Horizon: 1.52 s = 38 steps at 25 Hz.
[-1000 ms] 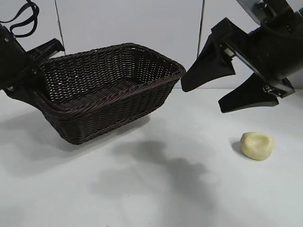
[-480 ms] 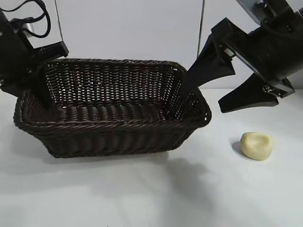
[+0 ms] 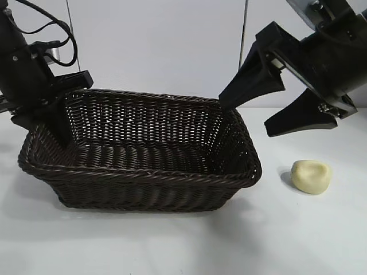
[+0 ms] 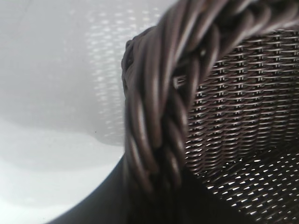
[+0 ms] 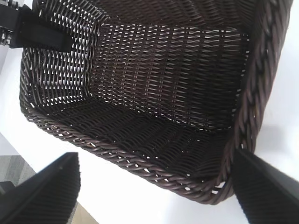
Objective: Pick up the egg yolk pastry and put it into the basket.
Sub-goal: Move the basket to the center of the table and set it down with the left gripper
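Note:
The dark brown wicker basket (image 3: 143,173) is held with its left end a little above the white table, left of centre. My left gripper (image 3: 56,121) is shut on the braided rim (image 4: 156,116) at the basket's left end. The egg yolk pastry (image 3: 311,176), a small pale yellow lump with a dented top, lies on the table to the right of the basket, apart from it. My right gripper (image 3: 245,118) hangs open in the air above the basket's right end and up-left of the pastry, holding nothing. In the right wrist view the right gripper (image 5: 156,196) looks down into the basket (image 5: 140,161); the pastry is out of that view.
A pale wall with vertical seams (image 3: 246,34) stands behind the table. White tabletop (image 3: 189,246) stretches in front of the basket and around the pastry.
The left arm has brought the basket down from a raised, tilted pose, turned it nearly level and shifted it to the right. The right arm and the pastry have not moved.

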Motion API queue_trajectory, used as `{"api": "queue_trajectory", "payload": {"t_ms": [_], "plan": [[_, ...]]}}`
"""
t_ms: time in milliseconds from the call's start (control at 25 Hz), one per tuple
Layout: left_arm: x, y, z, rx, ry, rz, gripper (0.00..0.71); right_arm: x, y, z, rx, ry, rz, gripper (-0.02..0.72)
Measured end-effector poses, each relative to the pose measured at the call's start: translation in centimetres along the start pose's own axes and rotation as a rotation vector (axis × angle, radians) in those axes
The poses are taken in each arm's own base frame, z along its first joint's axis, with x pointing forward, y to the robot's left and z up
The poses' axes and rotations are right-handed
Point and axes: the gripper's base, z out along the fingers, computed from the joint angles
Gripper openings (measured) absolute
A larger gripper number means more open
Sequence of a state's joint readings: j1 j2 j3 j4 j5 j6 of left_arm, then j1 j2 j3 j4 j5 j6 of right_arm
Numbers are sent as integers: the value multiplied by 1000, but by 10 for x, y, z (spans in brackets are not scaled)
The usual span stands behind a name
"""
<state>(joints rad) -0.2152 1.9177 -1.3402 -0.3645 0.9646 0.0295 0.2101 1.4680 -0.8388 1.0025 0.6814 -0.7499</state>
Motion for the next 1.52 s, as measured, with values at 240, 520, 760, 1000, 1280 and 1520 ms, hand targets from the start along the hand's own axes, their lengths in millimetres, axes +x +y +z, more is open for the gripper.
{"api": "queue_trajectory", "payload": {"t_ms": [240,520,760,1000,1280,1520], "plan": [[-2,-2,0,14,-24,8,100,0,0,0,0,0,0,631],[-3,2,15,11,11,-3,100,0,0,0,0,0,0,631],[-4,4,24,16,31,-17,100,0,0,0,0,0,0,631],[-6,4,23,16,16,6,278,0,0,0,0,0,0,631],[-14,-3,7,20,-11,40,668,0,0,0,1,1,-1,631],[-10,-12,-44,-34,-49,132,692,0,0,0,1,1,0,631]]}}
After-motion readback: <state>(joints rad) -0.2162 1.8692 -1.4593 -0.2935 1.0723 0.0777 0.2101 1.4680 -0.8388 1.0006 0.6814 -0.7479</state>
